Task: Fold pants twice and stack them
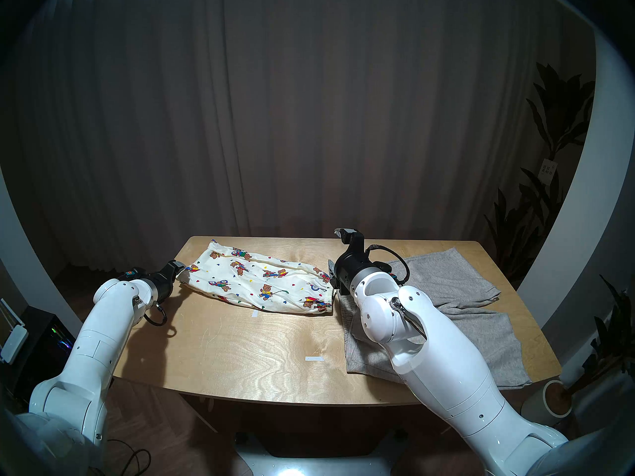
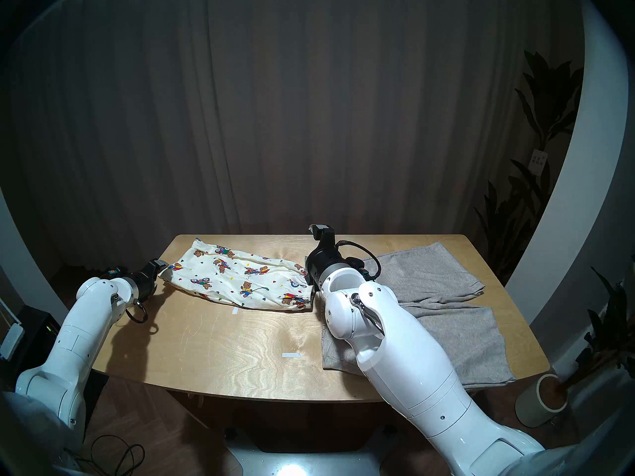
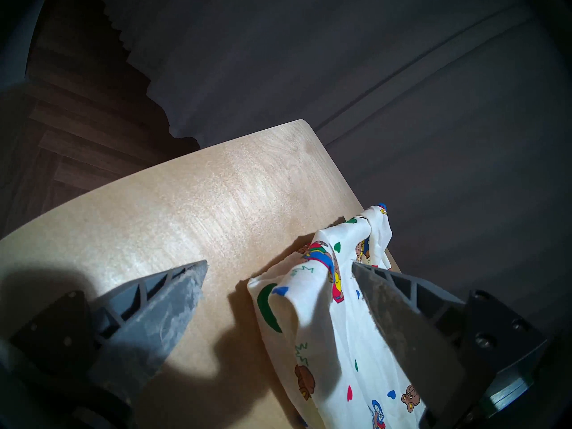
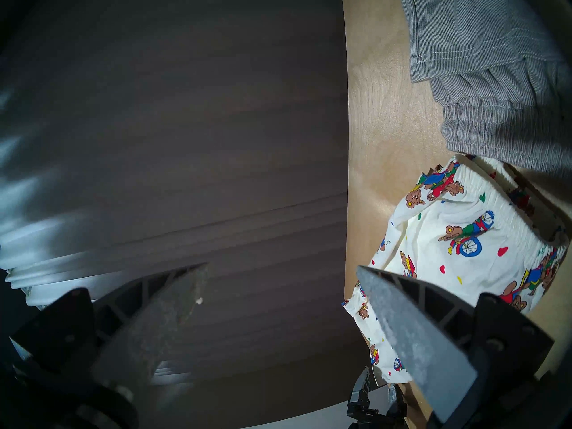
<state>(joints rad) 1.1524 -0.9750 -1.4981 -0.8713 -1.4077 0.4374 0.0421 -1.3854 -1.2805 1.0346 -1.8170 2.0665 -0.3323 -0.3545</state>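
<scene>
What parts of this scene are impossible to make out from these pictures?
- Head views: the right arm covers the grey shorts' near-left part and its own fingertips.
- Left wrist view: the teddy-bear shorts run off the bottom edge.
- Head views: the smallest print on the plant's tag is too small to read.

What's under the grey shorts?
The grey shorts lie spread on the wooden table. Tabletop and the teddy-bear shorts show around them. The right arm covers part of them, so anything beneath cannot be seen.
</scene>
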